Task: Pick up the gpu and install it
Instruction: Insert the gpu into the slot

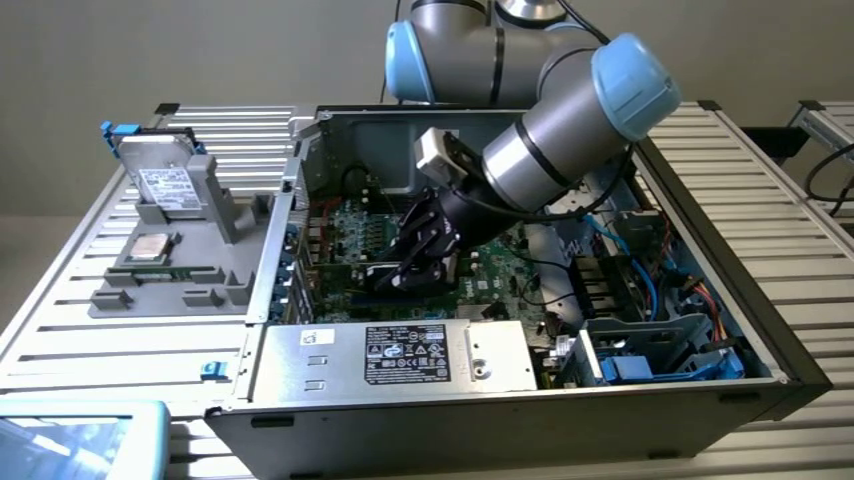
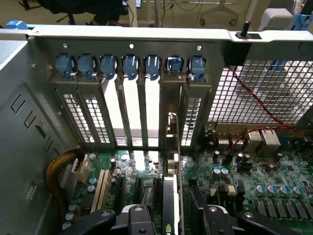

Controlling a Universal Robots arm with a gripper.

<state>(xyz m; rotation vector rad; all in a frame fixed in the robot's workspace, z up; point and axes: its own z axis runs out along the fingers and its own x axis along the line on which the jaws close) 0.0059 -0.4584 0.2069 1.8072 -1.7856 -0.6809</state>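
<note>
The gpu point(image 2: 170, 188) stands on edge in a motherboard slot inside the open PC case point(image 1: 694, 250). Its silver bracket point(image 2: 171, 128) sits against a rear slot opening. In the exterior view the gpu point(image 1: 395, 280) shows as a dark block on the green motherboard, just under my gripper point(image 1: 424, 262). In the wrist view my gripper point(image 2: 171, 221) straddles the card, one black finger on each side. A narrow gap shows between each finger and the card, so the gripper is open.
A silver power supply point(image 1: 400, 355) lies along the case's near side. Blue slot clips point(image 2: 127, 66) line the rear wall. A cable bundle point(image 2: 56, 171) and red wire point(image 2: 254, 98) hang nearby. A grey fixture point(image 1: 174, 285) outside the case holds a hard drive point(image 1: 167, 185).
</note>
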